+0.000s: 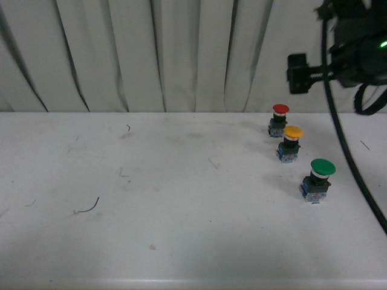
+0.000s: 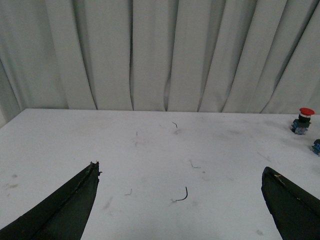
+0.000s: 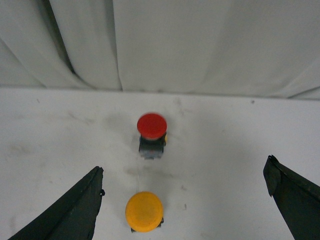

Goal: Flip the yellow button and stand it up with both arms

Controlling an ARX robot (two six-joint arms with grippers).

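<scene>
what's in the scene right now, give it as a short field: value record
surface: white table, curtain behind
yellow button: upright, cap on top, between the other two
red button: upright, farthest back
green button: upright, nearest the camera
left gripper: open, empty, above bare table
right gripper: open, raised above yellow button, not touching

Red button (image 1: 280, 116), green button (image 1: 318, 177)
</scene>
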